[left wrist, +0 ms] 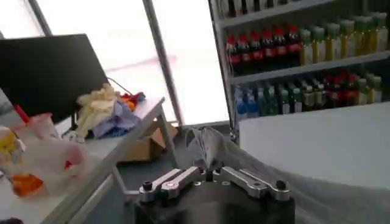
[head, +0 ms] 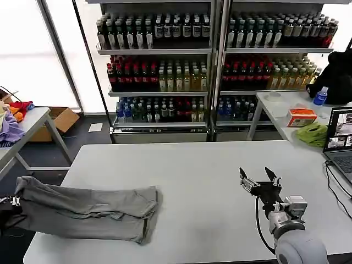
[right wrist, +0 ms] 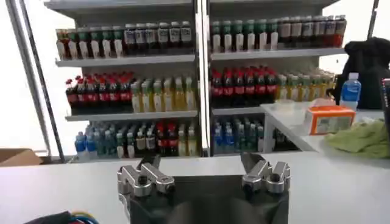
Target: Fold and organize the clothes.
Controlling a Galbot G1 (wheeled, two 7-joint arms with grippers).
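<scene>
The left hand pinches the crumpled light grey cotton T-shirt at the pale counter edge, probably to drag it flat. The right hand hovers spread, waiting.

Bright daylight through rear windows, blown-out glare; left wrist view soft.

Grey T-shirt lies on white table.

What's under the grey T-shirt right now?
The grey T-shirt lies folded on the white table, its left end overhanging the edge by the left gripper. Anything beneath is hidden.
</scene>
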